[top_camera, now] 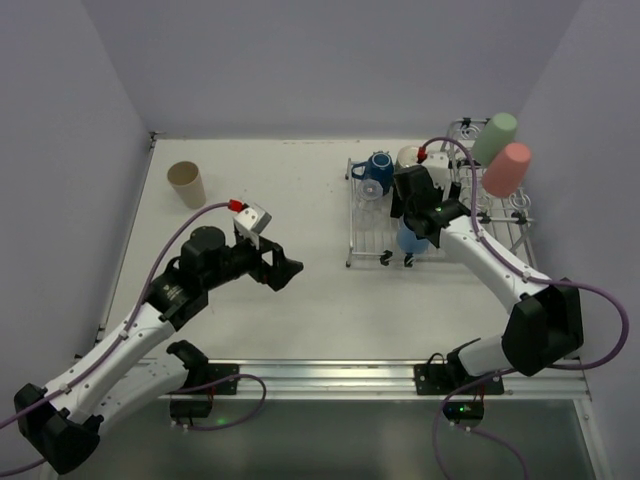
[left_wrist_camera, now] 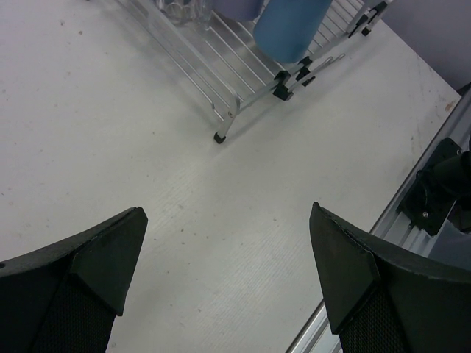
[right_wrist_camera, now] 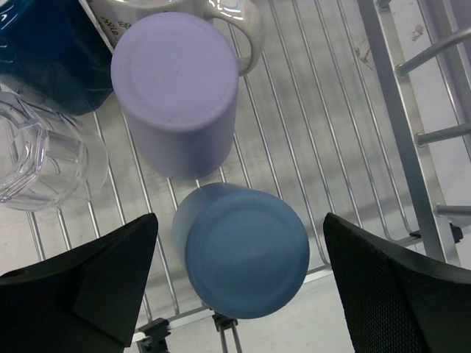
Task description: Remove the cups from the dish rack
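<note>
The silver wire dish rack [top_camera: 365,225] stands at the right of the table. On it are a dark-blue mug [top_camera: 377,170], a white mug [top_camera: 408,157], a green tumbler [top_camera: 494,138] and a salmon-pink tumbler [top_camera: 507,169]. My right gripper [right_wrist_camera: 239,243] hangs open over the rack, its fingers on either side of an upturned blue tumbler [right_wrist_camera: 246,261] without touching it. Behind that stand a lavender tumbler [right_wrist_camera: 176,88] and a clear glass [right_wrist_camera: 40,151]. A beige cup [top_camera: 187,184] stands upright on the table at far left. My left gripper [top_camera: 285,270] is open and holds nothing, over bare table left of the rack.
Grey walls close the table on three sides. An aluminium rail [top_camera: 330,375] with the arm bases runs along the near edge. In the left wrist view the rack's near corner foot [left_wrist_camera: 219,137] and the blue tumbler [left_wrist_camera: 291,26] lie ahead of the fingers.
</note>
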Robot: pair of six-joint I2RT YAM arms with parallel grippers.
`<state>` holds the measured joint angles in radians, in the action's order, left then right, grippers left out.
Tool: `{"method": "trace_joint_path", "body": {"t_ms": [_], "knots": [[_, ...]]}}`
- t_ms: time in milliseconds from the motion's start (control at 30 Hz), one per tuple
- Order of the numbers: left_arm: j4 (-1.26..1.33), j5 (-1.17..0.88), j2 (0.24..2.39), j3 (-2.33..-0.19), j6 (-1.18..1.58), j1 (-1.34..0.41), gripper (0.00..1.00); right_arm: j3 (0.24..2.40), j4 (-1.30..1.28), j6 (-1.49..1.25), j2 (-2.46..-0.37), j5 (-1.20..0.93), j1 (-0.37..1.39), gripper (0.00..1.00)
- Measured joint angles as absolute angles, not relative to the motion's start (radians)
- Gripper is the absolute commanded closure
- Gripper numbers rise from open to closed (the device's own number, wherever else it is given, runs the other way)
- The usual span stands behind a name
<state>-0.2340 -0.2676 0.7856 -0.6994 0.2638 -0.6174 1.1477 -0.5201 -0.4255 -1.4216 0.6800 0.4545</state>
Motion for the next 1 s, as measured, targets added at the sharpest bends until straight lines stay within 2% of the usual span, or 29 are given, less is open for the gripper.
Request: {"method": "trace_joint_path", "body": {"t_ms": [400, 433, 467, 533, 600, 667, 700, 1000], "knots": [[-0.235, -0.255, 0.811, -0.701, 0.26, -0.603, 0.0, 1.1, -0.442, -0.438, -1.448, 0.593, 0.45, 0.08], [-0.234, -0.255, 0.812, -0.701, 0.26, -0.603, 0.0, 1.09, -0.435, -0.442, -1.448, 0.59, 0.45, 0.1], [-0.235, -0.255, 0.813, -0.701, 0.26, -0.603, 0.0, 1.076, -0.427, -0.445, -1.446, 0.588, 0.45, 0.19], [-0.234, -0.255, 0.815, -0.701, 0.26, -0.603, 0.0, 1.051, -0.42, -0.452, -1.444, 0.584, 0.45, 0.26], [-0.234, -0.255, 0.816, -0.701, 0.26, -0.603, 0.0, 1.034, -0.407, -0.456, -1.443, 0.585, 0.45, 0.39], [-0.234, -0.255, 0.816, -0.701, 0.26, -0.603, 0.0, 1.028, -0.398, -0.457, -1.431, 0.585, 0.45, 0.41], [-0.234, -0.255, 0.816, -0.701, 0.26, -0.603, 0.0, 1.024, -0.398, -0.46, -1.423, 0.585, 0.45, 0.46], [-0.215, -0.278, 0.823, -0.701, 0.305, -0.603, 0.01, 1.021, -0.405, -0.453, -1.262, 0.582, 0.467, 0.49]]}}
